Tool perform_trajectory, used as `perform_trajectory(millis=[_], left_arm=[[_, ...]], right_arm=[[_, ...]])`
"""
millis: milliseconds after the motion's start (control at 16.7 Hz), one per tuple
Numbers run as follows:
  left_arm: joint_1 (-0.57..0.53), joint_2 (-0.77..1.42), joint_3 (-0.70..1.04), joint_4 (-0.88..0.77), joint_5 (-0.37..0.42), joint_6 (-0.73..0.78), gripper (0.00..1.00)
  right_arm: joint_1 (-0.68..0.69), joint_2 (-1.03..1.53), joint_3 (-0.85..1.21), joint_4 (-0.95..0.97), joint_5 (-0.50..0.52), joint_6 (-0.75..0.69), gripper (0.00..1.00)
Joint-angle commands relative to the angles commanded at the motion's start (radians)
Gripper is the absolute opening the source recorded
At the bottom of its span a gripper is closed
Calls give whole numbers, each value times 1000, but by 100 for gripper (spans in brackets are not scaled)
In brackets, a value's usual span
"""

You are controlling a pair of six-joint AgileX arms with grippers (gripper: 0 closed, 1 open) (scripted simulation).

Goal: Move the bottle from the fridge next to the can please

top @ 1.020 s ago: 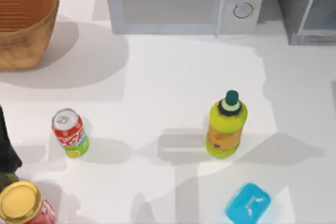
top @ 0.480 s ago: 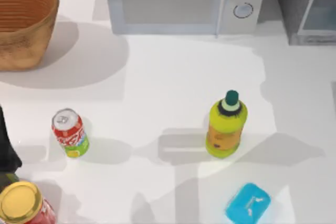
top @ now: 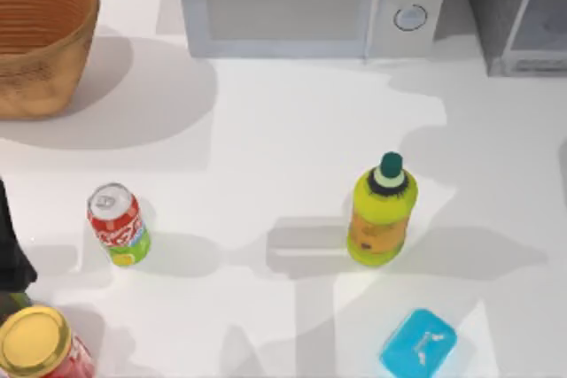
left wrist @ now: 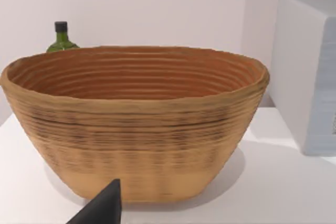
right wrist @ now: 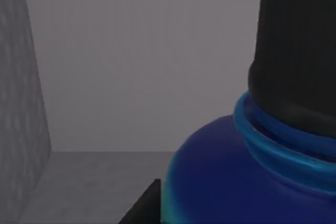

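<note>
Broad bare table [top: 266,121] lies between the can [top: 118,224] at the left and the yellow-green bottle [top: 381,212], wide enough for a gripper to pass. The red jar [top: 40,347] crowds the can's near-left side; the basket [top: 40,37] stands well behind it. The microwave [top: 310,2] walls the back edge. Inside the fridge [right wrist: 21,103], grey walls close around the bottle [right wrist: 252,171]

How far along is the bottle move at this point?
Early. Done: the fridge door stands open. In hand: the right wrist view sits close against the bottle, blue shoulder and black cap, with grey walls behind it, so it appears still inside. Left: lifting it out and setting it beside the can, which stands near the red jar at the table's left.
</note>
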Motion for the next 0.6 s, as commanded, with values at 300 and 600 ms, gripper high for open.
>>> perform_trajectory(millis=[300, 600], left_arm=[[0, 0, 0, 0, 0, 0, 100], [0, 0, 0, 0, 0, 0, 100]], right_arm=[[-7, -26, -41, 18, -5, 2, 0], [-36, -186, -306, 99, -39, 0, 0]])
